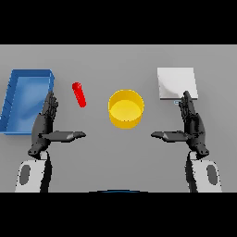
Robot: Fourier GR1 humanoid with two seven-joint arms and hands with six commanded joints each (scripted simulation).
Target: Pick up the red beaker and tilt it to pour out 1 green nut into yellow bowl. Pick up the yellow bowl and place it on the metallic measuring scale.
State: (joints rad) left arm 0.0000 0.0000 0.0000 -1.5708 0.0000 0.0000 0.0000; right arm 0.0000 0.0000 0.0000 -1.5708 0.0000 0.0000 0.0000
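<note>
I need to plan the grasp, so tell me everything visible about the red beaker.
The red beaker is a slim, glossy red tube standing upright on the grey table. It sits between the blue tray and the yellow bowl, touching neither. No hand touches it. Its contents cannot be seen.

One red beaker (79, 94), one yellow bowl (126, 109), one blue tray (11, 99), one scale (177, 83).

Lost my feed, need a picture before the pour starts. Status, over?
Left hand and right hand open, holding nothing. Red beaker standing upright on the table, untouched. Yellow bowl at centre, scale bare. Nothing in the way.
</note>
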